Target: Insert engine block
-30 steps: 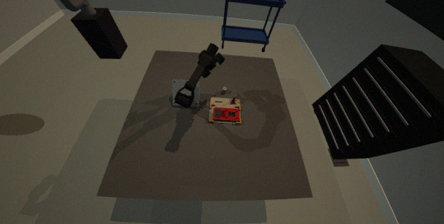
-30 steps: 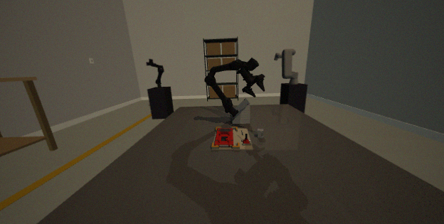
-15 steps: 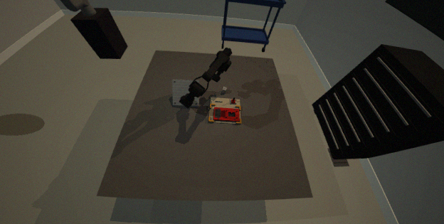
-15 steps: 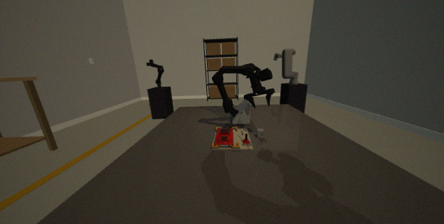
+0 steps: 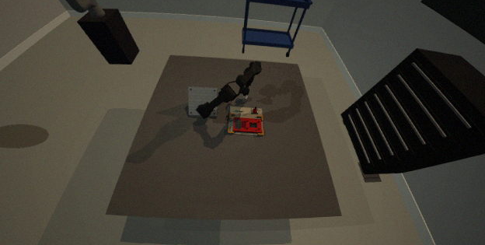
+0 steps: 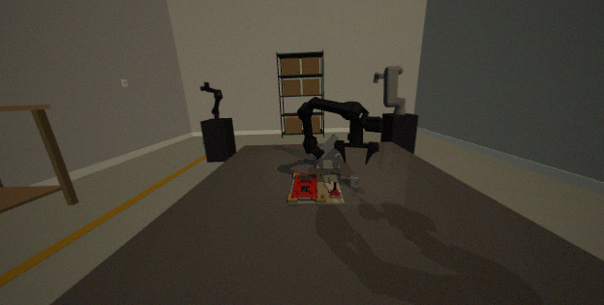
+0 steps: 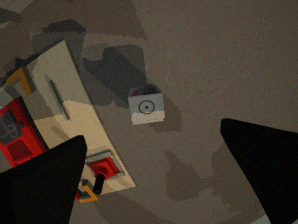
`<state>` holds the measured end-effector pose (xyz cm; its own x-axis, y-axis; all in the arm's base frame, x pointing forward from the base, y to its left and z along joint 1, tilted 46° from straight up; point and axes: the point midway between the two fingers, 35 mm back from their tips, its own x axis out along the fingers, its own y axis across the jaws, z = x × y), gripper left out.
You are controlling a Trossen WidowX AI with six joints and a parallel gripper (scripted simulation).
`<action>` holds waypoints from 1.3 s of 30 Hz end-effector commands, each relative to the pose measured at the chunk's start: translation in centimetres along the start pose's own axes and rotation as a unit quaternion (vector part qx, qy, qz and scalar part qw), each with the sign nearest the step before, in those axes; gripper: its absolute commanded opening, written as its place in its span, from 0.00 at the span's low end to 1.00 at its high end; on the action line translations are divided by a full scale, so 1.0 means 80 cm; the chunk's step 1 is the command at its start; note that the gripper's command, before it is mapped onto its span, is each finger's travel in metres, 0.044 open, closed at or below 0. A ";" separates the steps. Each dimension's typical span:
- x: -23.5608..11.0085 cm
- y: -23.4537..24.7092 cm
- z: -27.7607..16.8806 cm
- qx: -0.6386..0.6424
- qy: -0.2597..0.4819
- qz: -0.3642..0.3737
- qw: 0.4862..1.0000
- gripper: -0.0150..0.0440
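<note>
The engine block [image 5: 245,99] [image 6: 353,181] [image 7: 147,106] is a small grey cube. It rests on the dark table beside the wooden board [image 5: 237,110] [image 6: 334,199] [image 7: 67,90]. The red car body [image 5: 245,124] [image 6: 305,186] [image 7: 16,143] sits on that board, with a small red lever [image 5: 255,110] [image 6: 334,189] [image 7: 103,165] at the board's edge. My gripper [image 5: 252,69] [image 6: 355,157] [image 7: 154,135] is open and empty. It hangs above the block, pointing down, with the block showing between the two fingers in the wrist view.
The arm's grey base plate [image 5: 198,96] lies beside the board. A blue cart [image 5: 276,18], a black pedestal [image 5: 109,35] and a dark slatted rack [image 5: 408,115] stand off the table. A shelf [image 6: 300,92] and two other arms [image 6: 215,100] [image 6: 393,87] stand at the back wall.
</note>
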<state>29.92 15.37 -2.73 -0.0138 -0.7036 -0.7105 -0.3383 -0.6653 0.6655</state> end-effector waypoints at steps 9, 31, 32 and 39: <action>0.045 0.000 -0.003 -0.009 0.003 0.003 1.000 1.00; 0.093 0.001 -0.006 -0.009 0.003 0.003 1.000 1.00; 0.095 0.001 -0.006 -0.009 0.003 0.003 1.000 1.00; 0.109 0.002 -0.006 -0.009 0.004 0.003 1.000 1.00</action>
<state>30.36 9.48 -8.35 -0.0048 -0.7048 -0.7094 -0.3293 -0.6687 0.6666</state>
